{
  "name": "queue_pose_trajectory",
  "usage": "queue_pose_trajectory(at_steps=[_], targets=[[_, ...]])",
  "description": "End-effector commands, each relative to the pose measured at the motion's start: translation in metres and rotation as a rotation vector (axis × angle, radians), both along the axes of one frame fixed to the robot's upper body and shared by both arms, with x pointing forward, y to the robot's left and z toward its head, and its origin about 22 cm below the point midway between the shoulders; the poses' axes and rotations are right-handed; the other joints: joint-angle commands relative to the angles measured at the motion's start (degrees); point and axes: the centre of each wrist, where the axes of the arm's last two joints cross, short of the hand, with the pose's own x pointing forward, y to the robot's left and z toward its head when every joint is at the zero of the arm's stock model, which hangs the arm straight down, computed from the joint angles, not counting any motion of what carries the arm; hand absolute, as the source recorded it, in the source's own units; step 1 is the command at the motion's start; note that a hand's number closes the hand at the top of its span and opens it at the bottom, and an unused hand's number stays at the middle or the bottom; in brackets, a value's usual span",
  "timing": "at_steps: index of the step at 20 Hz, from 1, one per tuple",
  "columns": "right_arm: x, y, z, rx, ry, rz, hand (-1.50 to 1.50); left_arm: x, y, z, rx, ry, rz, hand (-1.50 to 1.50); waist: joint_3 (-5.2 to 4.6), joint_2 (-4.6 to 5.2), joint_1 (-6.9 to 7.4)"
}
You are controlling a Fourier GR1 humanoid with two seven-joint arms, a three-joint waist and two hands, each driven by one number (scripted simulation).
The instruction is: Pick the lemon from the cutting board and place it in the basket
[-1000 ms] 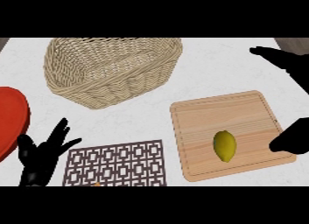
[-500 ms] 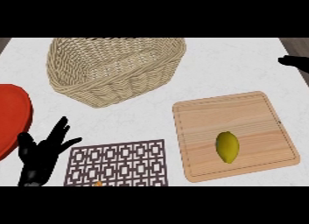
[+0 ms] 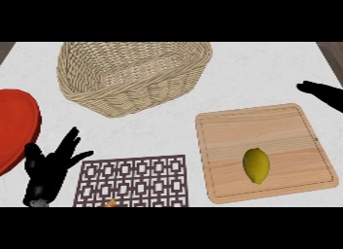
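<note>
At the left edge sits a red plate [image 3: 5, 131]; beside it my left hand [image 3: 50, 168] rests, fingers spread, holding nothing. The basket [image 3: 131, 75] stands upper centre. The lemon [image 3: 256, 165] lies on the cutting board [image 3: 264, 151], lower right, untouched. My right hand [image 3: 332, 97] shows at the right edge, fingers straight. Reaching down, I could nudge the lemon and roll it away.

A red plate [image 3: 9, 129] is seen at the left edge of the white counter [image 3: 260, 73]; a brown lattice trivet [image 3: 134, 180] is laid near it, at the lower edge.
</note>
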Motion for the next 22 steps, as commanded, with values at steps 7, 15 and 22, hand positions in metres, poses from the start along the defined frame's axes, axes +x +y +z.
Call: queue_pose_trajectory(at_steps=[7,15,22], targets=[[0.007,0.015,-0.056,-0.075,0.031,-0.085,-1.5,-0.014,0.011,-0.024,0.035,0.113,0.011,0.0,-0.35,0.63,0.95],[0.005,0.018,-0.115,-0.074,0.071,-0.089,-1.5,-0.019,0.003,-0.019,0.045,0.112,0.014,0.0,-0.27,0.54,0.68],[-0.005,0.01,-0.133,-0.073,0.045,-0.078,-1.5,-0.004,-0.006,-0.025,0.042,0.126,0.022,0.0,-0.29,0.47,-0.29]])
